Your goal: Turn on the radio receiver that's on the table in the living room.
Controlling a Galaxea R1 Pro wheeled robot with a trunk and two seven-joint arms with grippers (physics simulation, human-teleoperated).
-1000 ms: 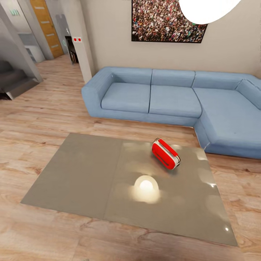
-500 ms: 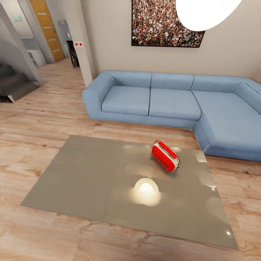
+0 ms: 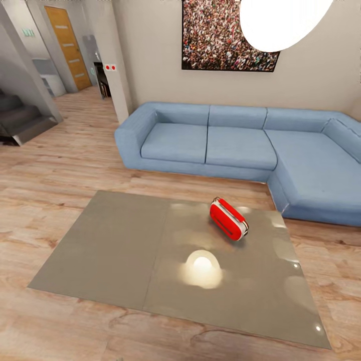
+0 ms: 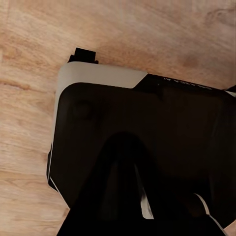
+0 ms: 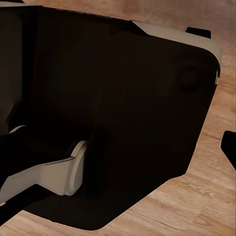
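Our view has tilted up a bit over the last second; nothing itself moved. Radio receiver (image 3: 228, 219) lies on the table (image 3: 110, 240), far-right part, before the sofa (image 3: 240, 140). Still approaching. Tool states: cannot tell.

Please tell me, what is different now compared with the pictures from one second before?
Only the head camera moved: the whole view shifted slightly, showing more of the door and wall. The radio receiver lies in the same spot on the table, before the sofa. Nothing was grasped or released.
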